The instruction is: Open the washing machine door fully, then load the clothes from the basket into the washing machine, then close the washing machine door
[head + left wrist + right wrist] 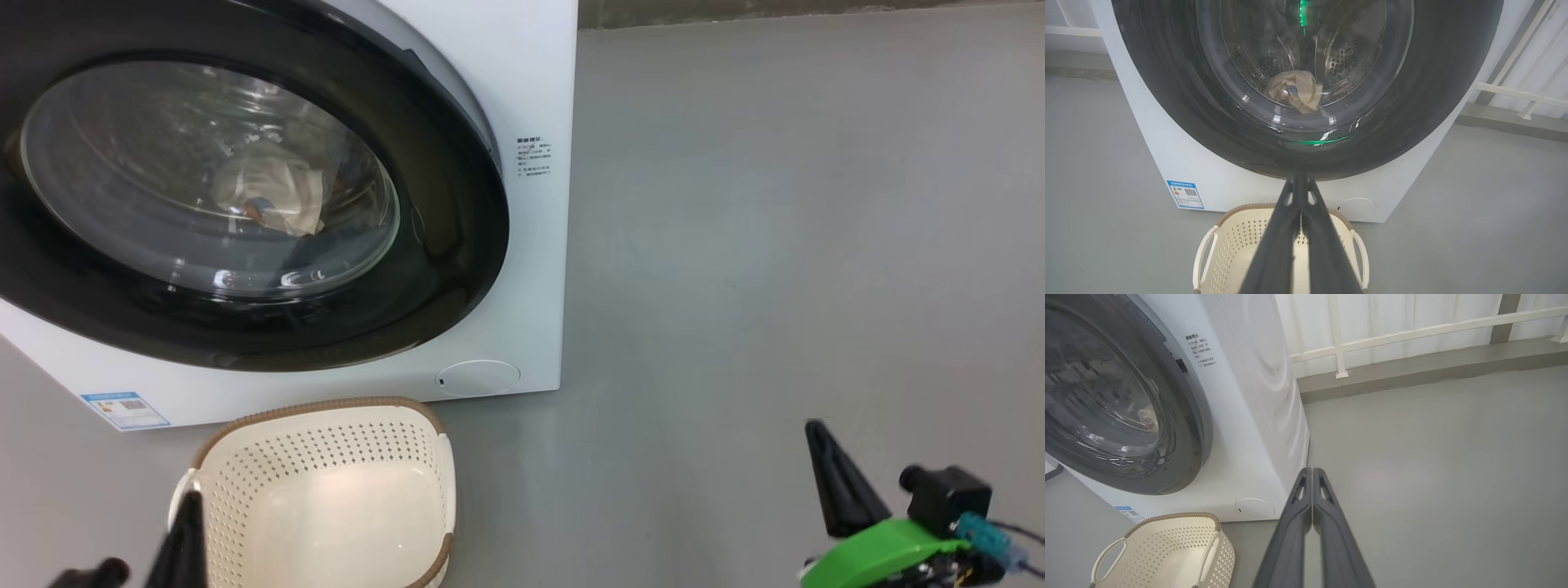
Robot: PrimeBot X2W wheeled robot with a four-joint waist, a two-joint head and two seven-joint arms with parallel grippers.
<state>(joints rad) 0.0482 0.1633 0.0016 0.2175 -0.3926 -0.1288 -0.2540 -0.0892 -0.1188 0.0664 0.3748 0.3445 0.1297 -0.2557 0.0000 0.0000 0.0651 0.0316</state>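
Observation:
The washing machine (522, 82) stands on the floor with its glossy black door (441, 245) flush against the front. Through the glass, the clothes (269, 196) lie in the drum as a pale bundle (1294, 92). The cream basket (326, 490) sits in front of the machine and holds nothing. My left gripper (1300, 179) hangs shut above the basket (1237, 245), fingers together with nothing between them. My right gripper (1311, 471) is shut too, off the machine's right corner over the bare floor, and shows at the lower right in the head view (816, 429).
Grey floor (775, 245) spreads to the right of the machine. A white railing (1412, 332) and a low kerb run behind it. A blue label (126, 408) and a small round hatch (478, 377) sit low on the machine's front.

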